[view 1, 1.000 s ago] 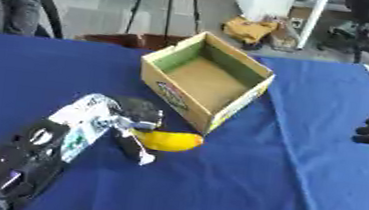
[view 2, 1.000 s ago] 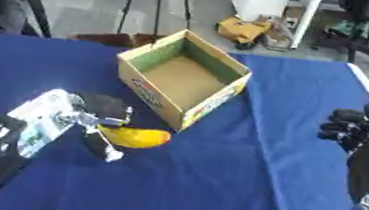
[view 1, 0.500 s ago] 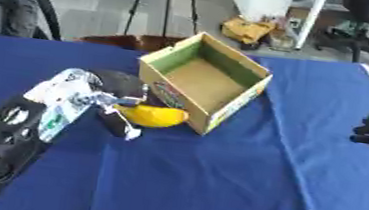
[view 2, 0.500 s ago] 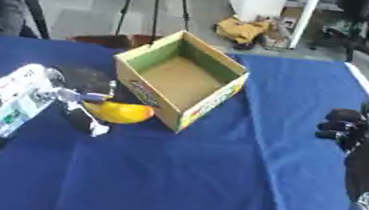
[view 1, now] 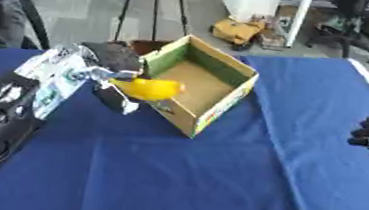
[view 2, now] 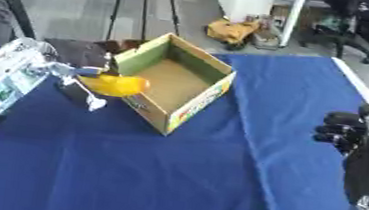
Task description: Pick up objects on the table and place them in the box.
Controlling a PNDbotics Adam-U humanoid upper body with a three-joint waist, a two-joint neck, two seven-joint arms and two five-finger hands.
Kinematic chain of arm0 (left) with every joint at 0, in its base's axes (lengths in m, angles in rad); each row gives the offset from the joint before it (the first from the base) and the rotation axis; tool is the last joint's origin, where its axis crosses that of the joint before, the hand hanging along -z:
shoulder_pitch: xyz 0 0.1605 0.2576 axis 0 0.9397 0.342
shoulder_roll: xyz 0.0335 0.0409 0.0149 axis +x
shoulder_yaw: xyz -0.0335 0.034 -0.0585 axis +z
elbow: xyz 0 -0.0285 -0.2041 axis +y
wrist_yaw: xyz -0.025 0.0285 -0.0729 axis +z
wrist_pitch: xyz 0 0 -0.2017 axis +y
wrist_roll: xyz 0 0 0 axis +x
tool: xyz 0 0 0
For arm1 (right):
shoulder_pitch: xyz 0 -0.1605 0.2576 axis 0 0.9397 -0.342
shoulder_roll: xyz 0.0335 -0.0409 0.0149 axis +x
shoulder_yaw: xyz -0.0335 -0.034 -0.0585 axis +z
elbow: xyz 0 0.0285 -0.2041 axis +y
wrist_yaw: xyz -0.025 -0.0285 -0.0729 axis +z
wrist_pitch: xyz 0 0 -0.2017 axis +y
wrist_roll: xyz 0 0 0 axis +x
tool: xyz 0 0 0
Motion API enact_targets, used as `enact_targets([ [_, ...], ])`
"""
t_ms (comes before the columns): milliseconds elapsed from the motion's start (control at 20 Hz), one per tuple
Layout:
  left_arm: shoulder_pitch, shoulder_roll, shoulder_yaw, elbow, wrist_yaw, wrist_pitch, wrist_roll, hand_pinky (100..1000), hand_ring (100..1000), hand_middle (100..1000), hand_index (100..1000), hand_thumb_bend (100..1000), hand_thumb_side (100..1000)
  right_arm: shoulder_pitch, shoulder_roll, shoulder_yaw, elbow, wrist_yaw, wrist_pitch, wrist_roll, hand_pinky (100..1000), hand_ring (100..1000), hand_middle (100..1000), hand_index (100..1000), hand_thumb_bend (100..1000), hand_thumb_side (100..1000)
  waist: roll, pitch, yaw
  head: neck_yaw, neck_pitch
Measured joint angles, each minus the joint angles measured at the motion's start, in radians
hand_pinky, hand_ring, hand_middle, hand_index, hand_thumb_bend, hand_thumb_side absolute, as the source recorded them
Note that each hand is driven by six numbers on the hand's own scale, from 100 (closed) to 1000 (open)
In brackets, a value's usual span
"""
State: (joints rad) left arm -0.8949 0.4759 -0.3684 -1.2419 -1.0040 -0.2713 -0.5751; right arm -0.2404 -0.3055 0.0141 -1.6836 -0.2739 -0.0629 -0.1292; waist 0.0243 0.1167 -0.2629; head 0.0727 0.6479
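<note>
1. Left eye view: the left hand (view 1: 108,70) is clenched round a yellow banana (view 1: 147,88), held off the blue bench (view 1: 214,181) at the box's (view 1: 199,91) 9 o'clock rim. Delivery is judged near complete; release into the box is outstanding. The box interior looks bare.
2. Right eye view: the banana's long axis runs 9 to 3 o'clock, its free end pointing over the box. The right hand (view 2: 343,134) idles at 3 o'clock, fingers curled, grasping nothing.

Matt blue cloth (view 1: 214,181) covers the table. The cardboard box (view 1: 201,86) looks dull brown inside, its outer walls printed. The yellow object (view 1: 147,88) has a smooth skin.
</note>
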Motion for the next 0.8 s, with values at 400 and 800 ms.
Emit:
enact_targets([
  [400, -0.046, -0.026, 0.069, 0.065, -0.134, 0.044, 0.133, 644, 546, 514, 616, 100, 416, -0.031, 0.0, 0.015, -0.001, 0.0, 0.002, 0.015, 528, 542, 533, 592, 100, 923, 0.035, 0.026, -0.076, 0.025, -0.039],
  [800, -0.055, -0.058, 0.119, 0.142, -0.277, 0.07, 0.276, 659, 553, 518, 618, 100, 417, -0.06, 0.0, 0.026, -0.011, 0.0, 0.004, 0.028, 529, 542, 533, 593, 100, 929, 0.081, 0.069, -0.151, 0.045, -0.082],
])
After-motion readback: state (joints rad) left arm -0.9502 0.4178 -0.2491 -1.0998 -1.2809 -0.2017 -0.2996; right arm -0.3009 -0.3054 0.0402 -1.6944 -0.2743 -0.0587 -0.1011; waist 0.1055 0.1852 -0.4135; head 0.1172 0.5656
